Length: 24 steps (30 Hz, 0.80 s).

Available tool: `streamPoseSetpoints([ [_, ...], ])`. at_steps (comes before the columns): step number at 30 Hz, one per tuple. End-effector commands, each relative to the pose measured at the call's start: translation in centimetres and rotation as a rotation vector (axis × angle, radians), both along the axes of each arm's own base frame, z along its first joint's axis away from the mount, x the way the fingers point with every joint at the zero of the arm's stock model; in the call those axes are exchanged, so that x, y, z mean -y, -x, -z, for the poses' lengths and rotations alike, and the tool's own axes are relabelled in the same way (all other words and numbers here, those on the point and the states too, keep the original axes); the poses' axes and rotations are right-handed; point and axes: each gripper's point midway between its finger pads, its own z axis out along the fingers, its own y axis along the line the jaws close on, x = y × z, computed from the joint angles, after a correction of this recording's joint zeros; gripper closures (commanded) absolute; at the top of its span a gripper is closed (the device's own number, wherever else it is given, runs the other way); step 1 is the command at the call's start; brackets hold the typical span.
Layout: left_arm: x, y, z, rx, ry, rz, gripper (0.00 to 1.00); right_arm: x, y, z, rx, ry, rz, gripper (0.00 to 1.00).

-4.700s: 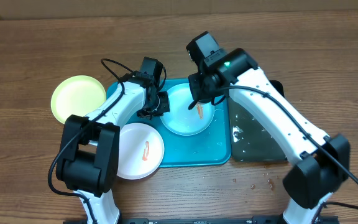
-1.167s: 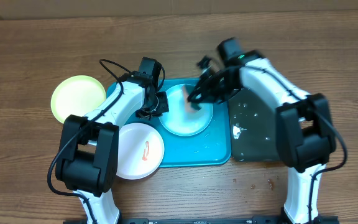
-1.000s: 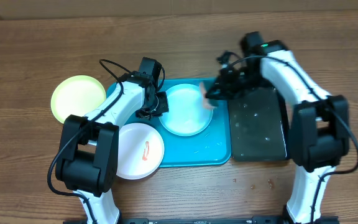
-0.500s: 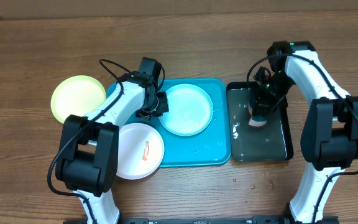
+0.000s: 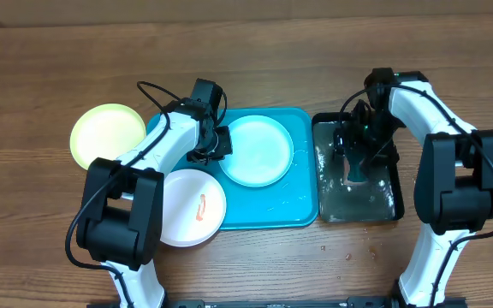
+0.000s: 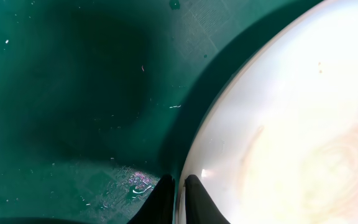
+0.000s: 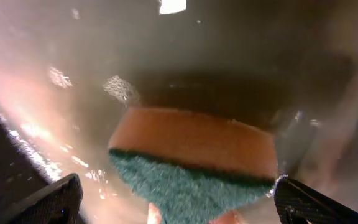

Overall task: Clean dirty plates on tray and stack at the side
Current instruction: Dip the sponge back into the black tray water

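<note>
The blue plate (image 5: 259,151) looks clean on the tray (image 5: 302,210), its rim pinched by the left gripper (image 5: 222,144); the yellow-green plate (image 5: 108,134) sits aside. The right gripper (image 5: 355,167) is open around a sponge (image 7: 194,155) in the water tray (image 5: 375,201); the smeared white plate (image 5: 193,205) and the stacking are left.

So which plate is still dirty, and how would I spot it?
Find the big turquoise tray in the middle of the table. At its near left corner sits the white plate. Unlike the light blue plate and the yellow-green plate, it has an orange-red smear.
</note>
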Motion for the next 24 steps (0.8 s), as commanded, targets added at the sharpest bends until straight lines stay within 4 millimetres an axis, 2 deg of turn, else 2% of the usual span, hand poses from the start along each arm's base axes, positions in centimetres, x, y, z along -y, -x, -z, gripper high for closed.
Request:
streamPoseSetpoints([
  [1,0.1,0.3,0.4,-0.013,0.001,0.001,0.9,-0.1,0.6,-0.2,0.019,0.006,-0.007,0.0],
  [5,0.1,0.3,0.4,-0.012,0.001,0.001,0.9,0.0,1.3,0.9,0.009,0.006,-0.007,0.02],
  [6,0.1,0.3,0.4,-0.012,0.001,0.001,0.89,0.0,1.4,1.1,0.009,0.006,-0.007,0.16],
  [8,0.1,0.3,0.4,-0.012,0.0,0.001,0.9,0.0,1.5,1.2,0.007,0.007,-0.007,0.75],
  [9,0.1,0.3,0.4,-0.012,0.0,0.001,0.9,0.0,1.5,1.3,0.007,0.007,-0.006,0.87],
  [12,0.1,0.3,0.4,-0.012,0.001,0.001,0.9,0.0,1.5,1.3,0.006,0.007,-0.003,0.96],
  [14,0.1,0.3,0.4,-0.013,0.001,0.001,0.9,0.0,1.4,1.4,0.012,0.009,0.003,0.96],
  [15,0.1,0.3,0.4,-0.013,0.001,0.001,0.9,0.0,1.3,1.4,0.015,0.009,0.006,0.92],
  [16,0.1,0.3,0.4,-0.013,0.001,0.001,0.89,0.0,1.2,1.3,0.017,0.011,0.012,0.66],
  [17,0.1,0.3,0.4,-0.013,0.0,0.001,0.9,0.0,1.0,1.2,0.019,0.011,0.016,0.46],
  [18,0.1,0.3,0.4,-0.013,0.0,0.001,0.9,0.0,0.9,1.0,0.022,0.011,0.019,0.39],
  [22,0.1,0.3,0.4,-0.012,0.001,0.001,0.9,-0.1,0.1,0.3,0.039,0.01,0.019,0.34],
  [24,0.1,0.3,0.4,-0.012,0.0,0.001,0.9,-0.1,-0.1,0.2,0.045,0.01,0.025,0.41],
])
